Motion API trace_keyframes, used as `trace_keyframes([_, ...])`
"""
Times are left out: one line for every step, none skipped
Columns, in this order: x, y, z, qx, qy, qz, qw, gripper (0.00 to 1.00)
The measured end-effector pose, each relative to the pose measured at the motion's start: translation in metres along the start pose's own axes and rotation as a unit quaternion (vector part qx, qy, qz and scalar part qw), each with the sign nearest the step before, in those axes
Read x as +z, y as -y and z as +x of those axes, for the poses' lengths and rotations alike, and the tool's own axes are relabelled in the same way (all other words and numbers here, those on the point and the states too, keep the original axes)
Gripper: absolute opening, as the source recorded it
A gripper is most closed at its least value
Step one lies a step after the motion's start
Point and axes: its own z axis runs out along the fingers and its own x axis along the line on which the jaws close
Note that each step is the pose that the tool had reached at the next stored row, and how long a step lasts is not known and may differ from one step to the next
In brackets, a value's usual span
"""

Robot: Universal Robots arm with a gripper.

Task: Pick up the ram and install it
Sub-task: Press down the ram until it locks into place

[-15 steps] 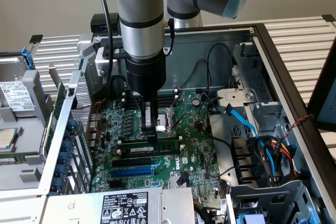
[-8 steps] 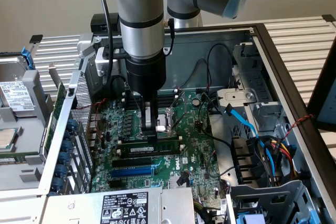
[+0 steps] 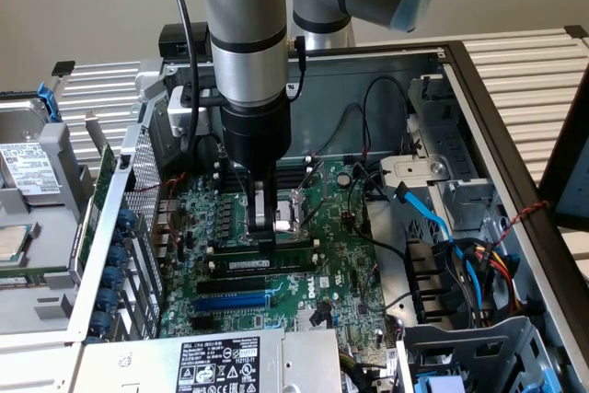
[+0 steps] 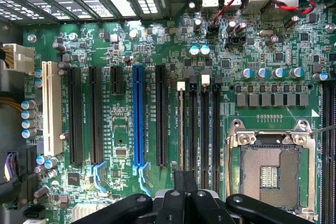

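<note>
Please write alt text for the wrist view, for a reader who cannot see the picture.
The shut gripper hangs close above the green motherboard, over a row of long black memory slots, with a thin edge-on strip, apparently the ram, standing in the slot under its fingertips. A blue expansion slot, a white slot and the empty processor socket lie nearby.

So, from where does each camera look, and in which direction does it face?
Exterior view: stands outside the open computer case, looking down at an angle at the motherboard; the arm and its tool show, low over the board.
Wrist view: sits on the wrist, looking straight down at the motherboard; the tool shows, shut.
Shared: the blue slot and the processor socket.
</note>
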Motion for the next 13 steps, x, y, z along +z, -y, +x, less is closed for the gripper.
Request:
trace_keyframes([0.0, 0.0, 0.0, 0.0, 0.0, 0.0, 1.0, 0.11])
trace_keyframes([0.0, 0.0, 0.0, 0.0, 0.0, 0.0, 1.0, 0.11])
trace_keyframes([0.0, 0.0, 0.0, 0.0, 0.0, 0.0001, 1.0, 0.11])
trace_keyframes([0.0, 0.0, 0.0, 0.0, 0.0, 0.0, 1.0, 0.11])
trace_keyframes([0.0, 0.0, 0.0, 0.0, 0.0, 0.0, 1.0, 0.11])
trace_keyframes([0.0, 0.0, 0.0, 0.0, 0.0, 0.0001, 1.0, 0.11])
trace_keyframes([0.0, 0.0, 0.0, 0.0, 0.0, 0.0, 1.0, 0.11])
trace_keyframes([0.0001, 0.0, 0.0, 0.0, 0.0, 0.0001, 1.0, 0.11])
trace_keyframes([0.0001, 0.0, 0.0, 0.0, 0.0001, 0.0001, 1.0, 0.11])
trace_keyframes([0.0001, 0.0, 0.0, 0.0, 0.0, 0.0001, 1.0, 0.11])
trace_keyframes([0.0, 0.0, 0.0, 0.0, 0.0, 0.0001, 1.0, 0.11])
trace_keyframes([0.0001, 0.0, 0.0, 0.0, 0.0, 0.0001, 1.0, 0.11])
trace_keyframes([0.0, 0.0, 0.0, 0.0, 0.0, 0.0, 1.0, 0.11])
